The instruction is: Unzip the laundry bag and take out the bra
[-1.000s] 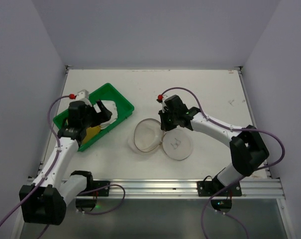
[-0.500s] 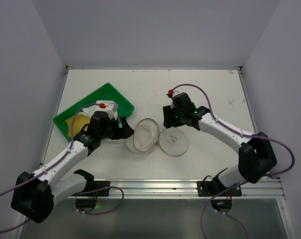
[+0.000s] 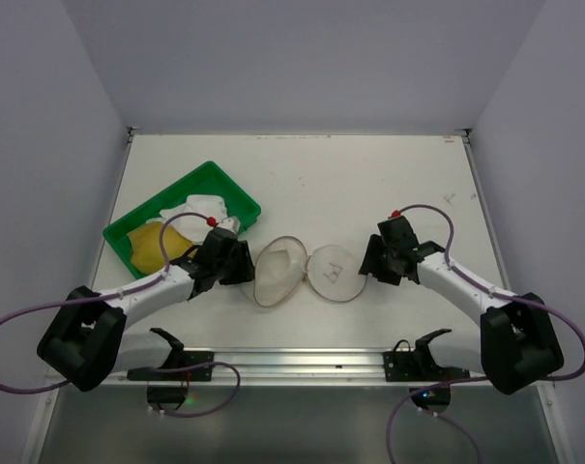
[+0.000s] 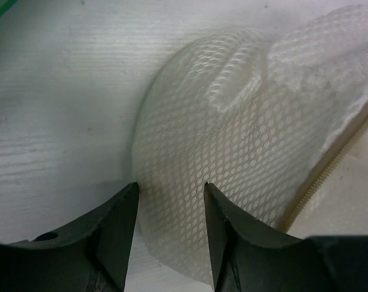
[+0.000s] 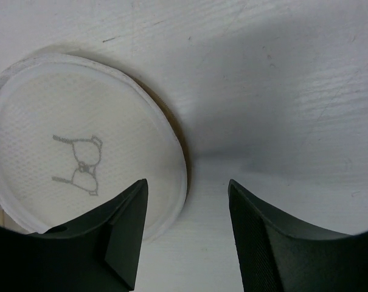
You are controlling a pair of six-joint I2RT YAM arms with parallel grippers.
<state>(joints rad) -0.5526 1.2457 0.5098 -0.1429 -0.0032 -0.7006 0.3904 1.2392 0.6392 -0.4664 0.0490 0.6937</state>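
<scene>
Where pale walls box the white table on three sides, one green tray sits at the left, holding yellow and white cloth. One laundry bag lies near the front edge, spread in two round halves. Of two grippers, the left gripper gapes at the mesh half's left rim. The right gripper, fingers parted, straddles the printed half's right rim. Wide table stretches behind both.

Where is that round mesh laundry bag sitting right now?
In the top view the laundry bag lies opened on the table toward its near edge, between the left tool and right tool, right of the green tray.
</scene>
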